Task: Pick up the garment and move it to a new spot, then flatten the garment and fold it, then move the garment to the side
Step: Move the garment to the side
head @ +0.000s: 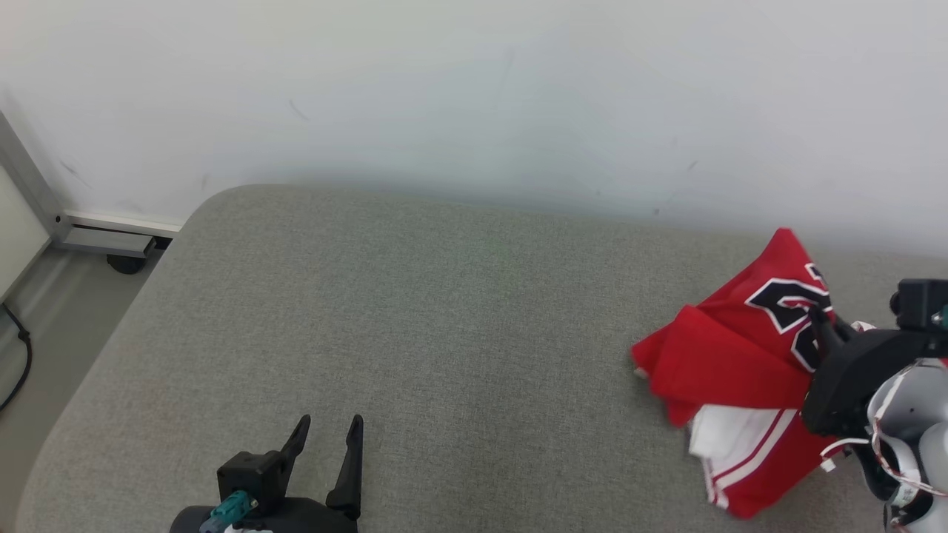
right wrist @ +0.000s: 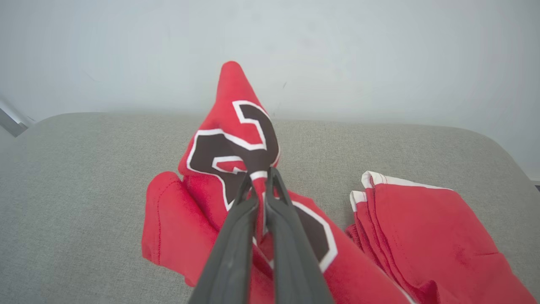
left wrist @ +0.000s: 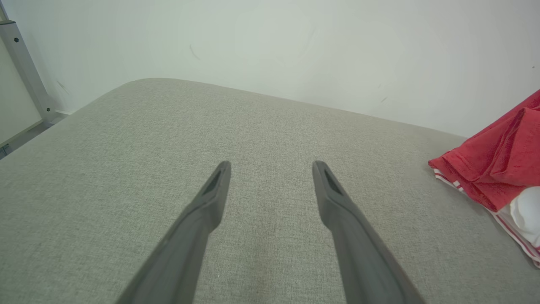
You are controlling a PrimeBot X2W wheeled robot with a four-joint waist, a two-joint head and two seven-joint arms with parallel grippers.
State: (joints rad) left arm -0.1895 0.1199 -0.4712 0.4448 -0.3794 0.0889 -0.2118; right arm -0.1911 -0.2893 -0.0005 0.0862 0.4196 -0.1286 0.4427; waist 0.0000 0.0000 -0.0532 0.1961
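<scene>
Two sets of fingers, two red garments (head: 729, 366) at the right end of the grey cushion (head: 444, 333).
The right fingers (right wrist: 236, 236) are pinched together on one garment's black-and-white number print, and a pointed fold of red cloth stands up just beyond their tips. The rest lies bunched on the cushion. The left fingers (left wrist: 211, 198) are spread wide apart over bare cushion, well clear of the garment.

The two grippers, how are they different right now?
The left gripper has its fingers spread wide apart; the right gripper has them pinched shut. The left gripper holds nothing over the bare gray cushion; the right gripper grips the red jersey, holding a fold up in a peak. Both have two long dark fingers.
</scene>
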